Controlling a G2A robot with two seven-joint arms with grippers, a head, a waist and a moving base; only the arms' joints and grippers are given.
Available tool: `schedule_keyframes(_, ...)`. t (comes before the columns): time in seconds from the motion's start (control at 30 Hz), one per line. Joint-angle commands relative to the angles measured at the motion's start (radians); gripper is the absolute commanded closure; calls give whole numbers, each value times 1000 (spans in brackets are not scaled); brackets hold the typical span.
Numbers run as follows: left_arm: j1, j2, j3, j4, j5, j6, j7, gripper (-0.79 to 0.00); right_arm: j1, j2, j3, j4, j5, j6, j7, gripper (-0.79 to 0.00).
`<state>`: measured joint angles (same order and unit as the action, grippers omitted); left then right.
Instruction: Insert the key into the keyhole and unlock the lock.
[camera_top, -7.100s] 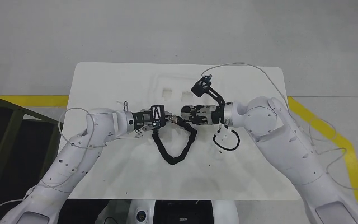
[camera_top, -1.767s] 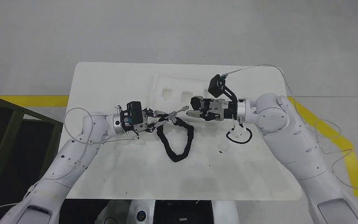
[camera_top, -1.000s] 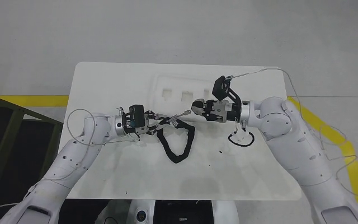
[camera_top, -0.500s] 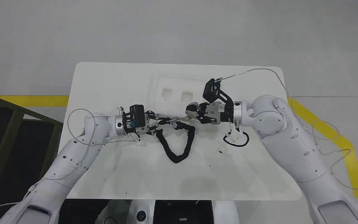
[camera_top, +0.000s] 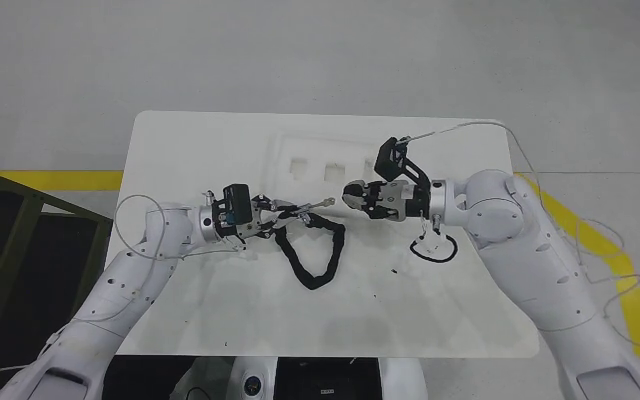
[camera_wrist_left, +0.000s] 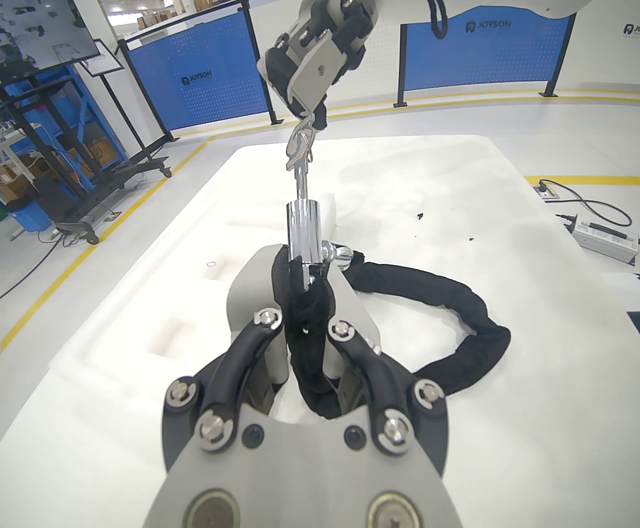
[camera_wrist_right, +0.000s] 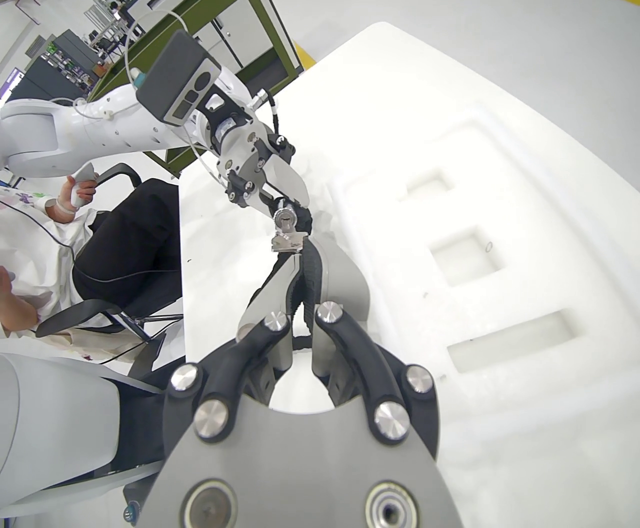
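My left gripper (camera_top: 272, 215) (camera_wrist_left: 306, 272) is shut on the black sleeved chain (camera_top: 315, 265) just behind the chrome lock cylinder (camera_top: 299, 211) (camera_wrist_left: 303, 230), holding the cylinder above the table. The cylinder points toward my right gripper (camera_top: 347, 195) (camera_wrist_right: 298, 260). That gripper is shut and empty, just short of the bow of the silver key (camera_top: 322, 204) (camera_wrist_left: 299, 150) (camera_wrist_right: 287, 242). The key's blade meets the cylinder's keyhole face (camera_wrist_right: 284, 217); how deep it sits I cannot tell. The rest of the chain lies looped on the table (camera_top: 200, 300).
A white foam tray (camera_top: 330, 165) (camera_wrist_right: 465, 260) with rectangular pockets lies just behind the grippers. A black cable loop (camera_top: 435, 248) hangs below the right wrist, near the tabletop. The table's near half is bare white surface.
Over the last half second my right gripper drew back a little to the right from the key, so more of the bow shows. The left arm barely moved.
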<state>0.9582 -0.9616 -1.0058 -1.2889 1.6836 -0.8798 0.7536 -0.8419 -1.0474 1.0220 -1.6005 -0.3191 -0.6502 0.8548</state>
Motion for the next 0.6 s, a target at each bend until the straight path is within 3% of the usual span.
schedule_keyframes(0.0, 1, 1, -1, -5, -1, 0, -3, 0, 4, -2, -9, -1, -1, 1, 0, 0)
schedule_keyframes(0.57, 5, 3, 3, -17, 1, -1, -26, 0, 37, -9, -49, 14, -25, 19, 3, 0)
